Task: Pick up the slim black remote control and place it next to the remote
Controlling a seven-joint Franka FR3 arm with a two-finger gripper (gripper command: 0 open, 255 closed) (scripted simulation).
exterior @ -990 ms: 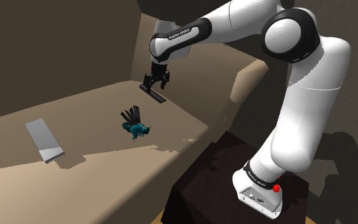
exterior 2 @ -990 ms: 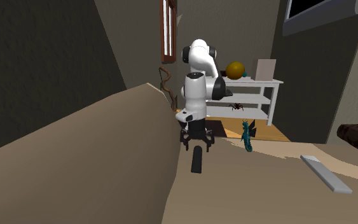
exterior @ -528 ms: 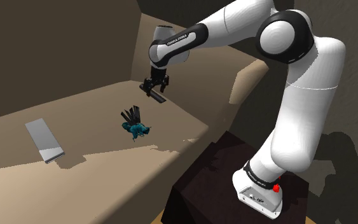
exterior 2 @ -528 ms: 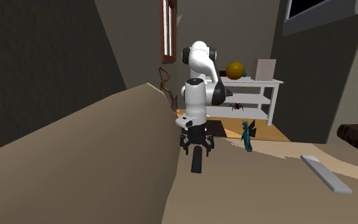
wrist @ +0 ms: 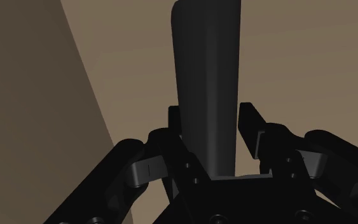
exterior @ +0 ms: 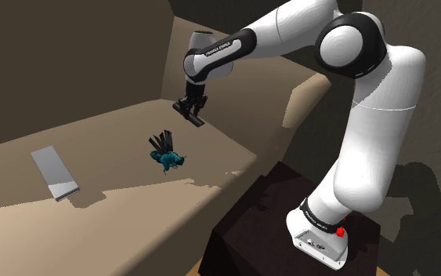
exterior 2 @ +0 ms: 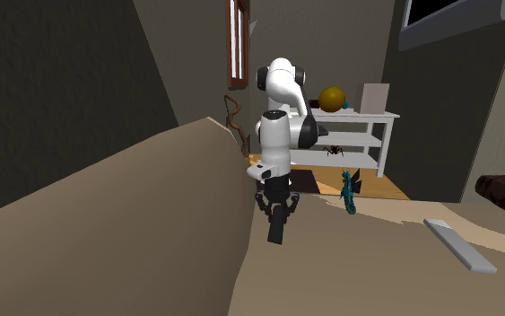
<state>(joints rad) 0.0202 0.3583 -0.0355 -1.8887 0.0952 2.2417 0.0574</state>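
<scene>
- Since half a second ago the gripper (exterior: pixel 189 110) (exterior 2: pixel 277 213) (wrist: pixel 210 118) has drawn its fingers in; they now clamp the slim black remote (exterior: pixel 196 120) (exterior 2: pixel 276 232) (wrist: pixel 208 63) across its width.
- That remote is at the far side of the sofa seat (exterior: pixel 117 133), close to the backrest.
- The grey remote (exterior: pixel 54 172) (exterior 2: pixel 459 243) lies well apart at the shoulder view's left, with a teal figure (exterior: pixel 166 157) (exterior 2: pixel 349 193) between them.

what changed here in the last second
The gripper came down over one end of the slim black remote, and its fingers closed in against the remote's sides. The remote itself has not visibly shifted on the sofa seat. The grey remote and the teal toy lie where they were.
</scene>
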